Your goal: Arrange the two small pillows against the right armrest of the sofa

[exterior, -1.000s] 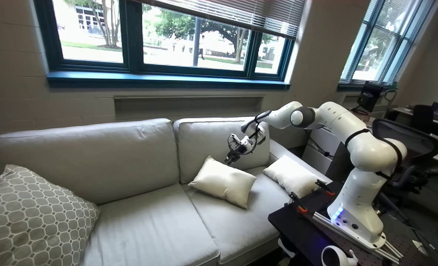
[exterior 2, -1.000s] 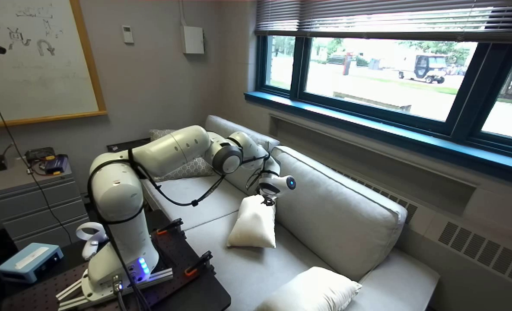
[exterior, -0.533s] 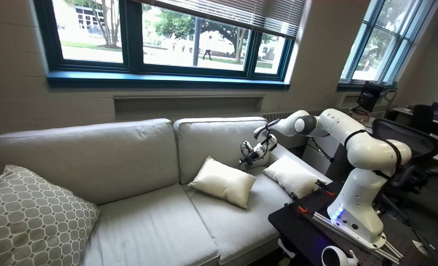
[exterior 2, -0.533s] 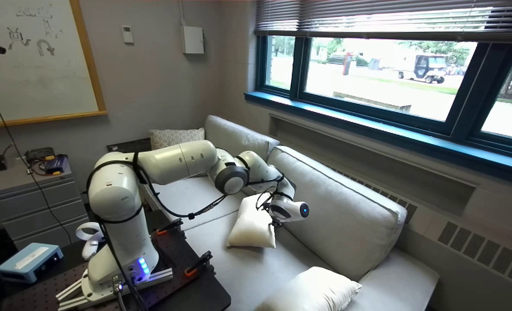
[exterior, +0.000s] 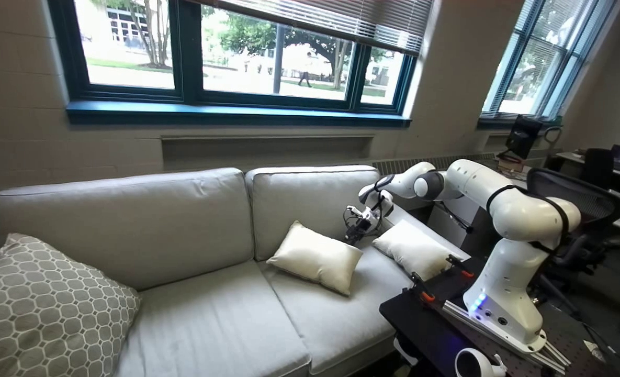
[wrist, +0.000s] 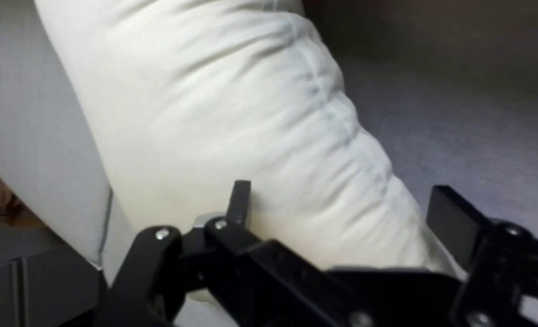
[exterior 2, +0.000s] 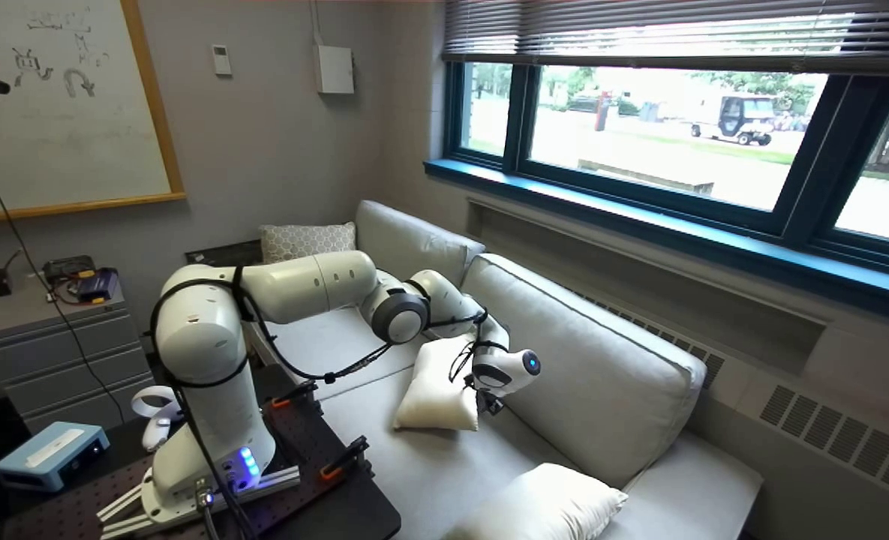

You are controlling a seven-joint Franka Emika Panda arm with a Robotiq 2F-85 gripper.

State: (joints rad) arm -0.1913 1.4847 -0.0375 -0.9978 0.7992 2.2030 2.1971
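Two cream-white small pillows lie on the seat of the sofa point(exterior: 200, 314). The middle pillow point(exterior: 315, 259) lies askew, apart from the right armrest point(exterior: 430, 230). It also shows in an exterior view point(exterior 2: 436, 390). The other small pillow point(exterior: 414, 248) lies beside the right armrest; an exterior view shows it cut off point(exterior 2: 545, 506). My gripper point(exterior: 352, 240) is low at the middle pillow's rear right end, near the back cushion. In the wrist view my gripper point(wrist: 347, 209) is open, with one finger over the pillow point(wrist: 232, 113) and one past its seamed edge. I cannot tell whether they touch.
A larger grey patterned pillow point(exterior: 53, 309) leans at the sofa's far left end. The back cushion point(exterior: 304, 199) rises behind the gripper. A black table point(exterior: 419, 319) with clamps point(exterior: 422, 288) borders the seat's front right.
My gripper has moved right and down, from above the middle pillow to its rear right end. The pillows have not visibly moved.
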